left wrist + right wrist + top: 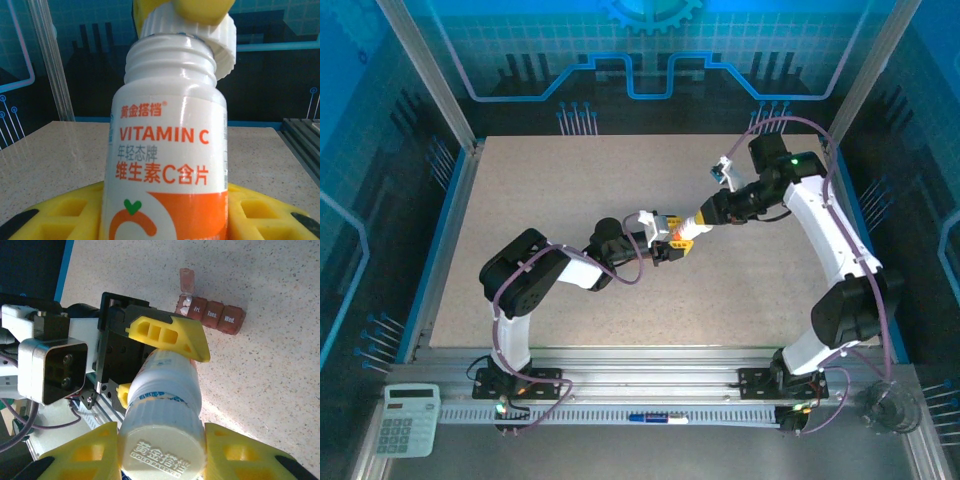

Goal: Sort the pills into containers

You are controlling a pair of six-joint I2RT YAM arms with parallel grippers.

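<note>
One strip of containers (212, 317): dark reddish-brown plastic, four square compartments in a row, lying flat on the speckled surface (280, 390), just past the bottle (167, 380) in the right wrist view, apart from both sets of jaws. Three lids down, printed Fri., Tues., Wed.; one end lid (186, 279) up, translucent, white pills (185, 302) inside, number unclear. One bottle only, white, labelled VITAMIN C, orange at the foot of the label. Yellow jaws of the left gripper (165, 217) partway closed, clamped on the bottle's body from both sides. Jaws of the right gripper (161, 460) closed tight on the one white cap (165, 447), embossed GOLD PARTNER. Cap tilted and offset over the bare neck threads, seen from the left wrist. Two grippers in all, meeting mid-surface in the top view.
</note>
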